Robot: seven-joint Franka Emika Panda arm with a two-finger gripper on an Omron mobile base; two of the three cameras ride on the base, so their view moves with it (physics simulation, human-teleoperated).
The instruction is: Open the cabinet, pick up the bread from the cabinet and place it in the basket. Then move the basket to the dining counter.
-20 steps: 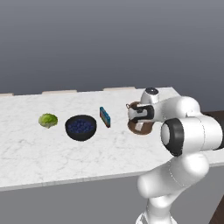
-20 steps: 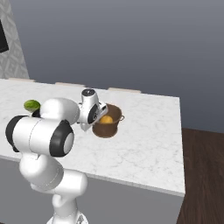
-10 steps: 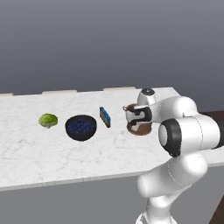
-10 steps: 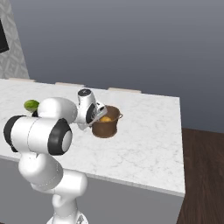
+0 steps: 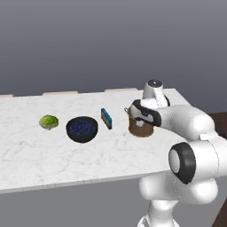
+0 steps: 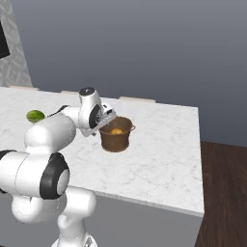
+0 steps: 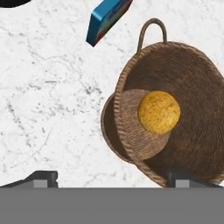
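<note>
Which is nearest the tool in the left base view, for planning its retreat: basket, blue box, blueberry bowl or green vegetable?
1. basket, right at the tool
2. blue box, just left
3. blueberry bowl, farther left
4. green vegetable, far left

1. Basket (image 7: 175, 109): brown woven, round, upright on dining counter (image 6: 159, 144), loop handles at rim.
2. Bread (image 7: 159, 112): small golden-orange bun, resting inside basket on its bottom.

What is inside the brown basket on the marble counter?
The basket holds one round golden bread, resting on its woven bottom. Nothing else shows inside. The part of the bottom under the bread is covered, and the near wall hides a little of the inside.
</note>
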